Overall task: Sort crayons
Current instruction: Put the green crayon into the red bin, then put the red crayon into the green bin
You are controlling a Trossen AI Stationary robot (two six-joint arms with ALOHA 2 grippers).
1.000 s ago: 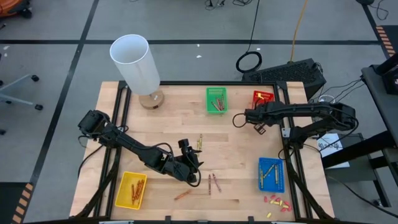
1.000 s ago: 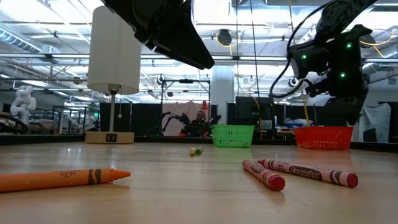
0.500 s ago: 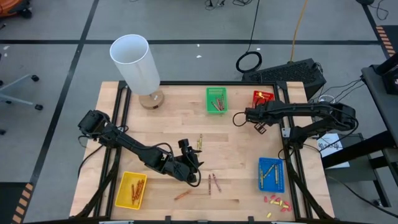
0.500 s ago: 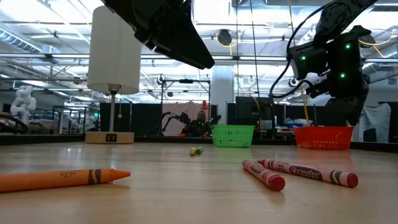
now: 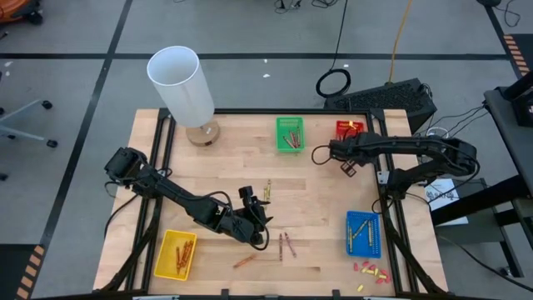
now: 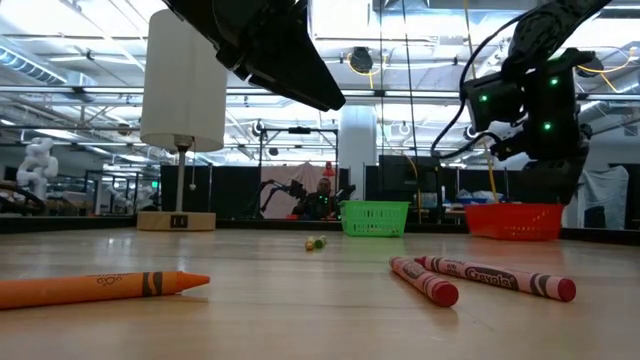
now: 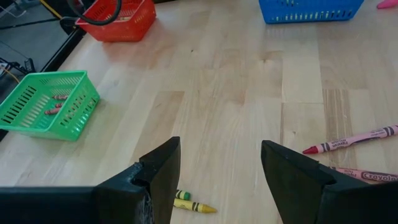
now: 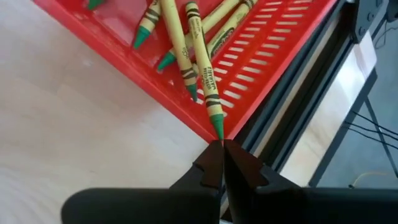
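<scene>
Loose crayons lie on the wooden table: a yellow-green pair [image 5: 267, 192], two red ones [image 5: 286, 246] and an orange one [image 5: 244, 261]. My left gripper [image 5: 256, 233] hovers open near the table's middle, above the bare wood; the yellow-green pair [image 7: 193, 205] shows low between its fingers [image 7: 219, 144]. My right gripper [image 5: 346, 169] is shut and stands just on the near side of the red basket [image 5: 351, 129]. That basket holds yellow-green crayons [image 8: 186, 43]. One of them points its green tip [image 8: 217, 129] at my shut fingertips [image 8: 222, 148]. My right gripper slants down toward the red basket's near corner [image 8: 214, 138]. The green tip of one crayon ends right at its shut fingertips. I cannot tell whether they touch or pinch it; the rest of that crayon lies over others in the basket.
A green basket [image 5: 290, 133] stands at the far edge, a blue one [image 5: 362, 232] near right, a yellow one [image 5: 176, 252] near left, each with crayons. A white lamp [image 5: 183, 83] stands far left. Small red and yellow bits [image 5: 371, 271] lie at the near right corner.
</scene>
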